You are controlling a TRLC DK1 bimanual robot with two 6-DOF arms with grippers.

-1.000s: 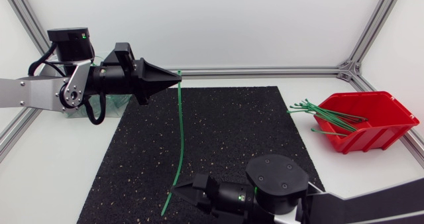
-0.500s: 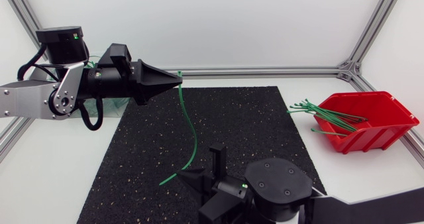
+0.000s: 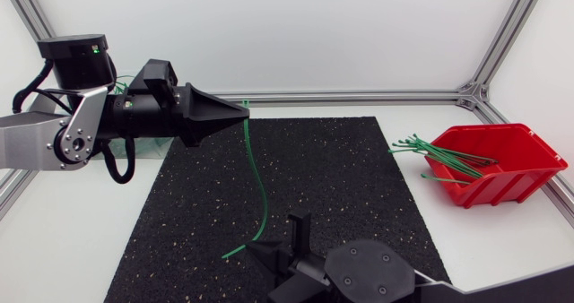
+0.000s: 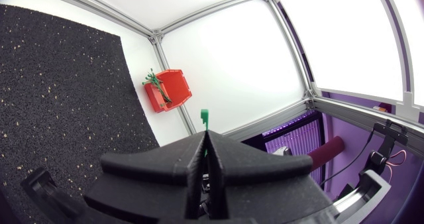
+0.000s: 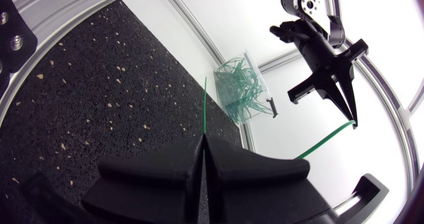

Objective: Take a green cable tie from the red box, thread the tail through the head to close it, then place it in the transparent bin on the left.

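At the left jaws: closed, pinching the green cable tie (image 3: 261,185) just below its head (image 4: 205,116), with the head protruding past the tips. Held above the far left corner of the black mat (image 3: 359,160), tips pointing toward the right edge of the worktop (image 3: 502,240).

At the right jaws: closed flat together on the same tie near its tail, per the right wrist view, with a thin green length (image 5: 204,105) emerging from the seam between them. Positioned over the near edge of the mat, about midway along it, tips pointing toward the left edge.

Between the two grips: tie bowed in a shallow arc across the mat, from the far grip down to the near one. Beyond the right jaws: short tail end (image 3: 231,252) sticking out toward the left, held well above the mat surface.

Behind the left arm (image 3: 54,137): transparent bin (image 5: 244,88) at the far left corner of the worktop, just off the mat's far left corner, holding a tangle of green ties (image 5: 232,81).

Near the right edge of the worktop: red box (image 3: 493,164), clear of the mat, with a bundle of green ties (image 3: 426,148) projecting over its rim toward the mat.

Entering from the near right corner: right arm (image 3: 377,276)
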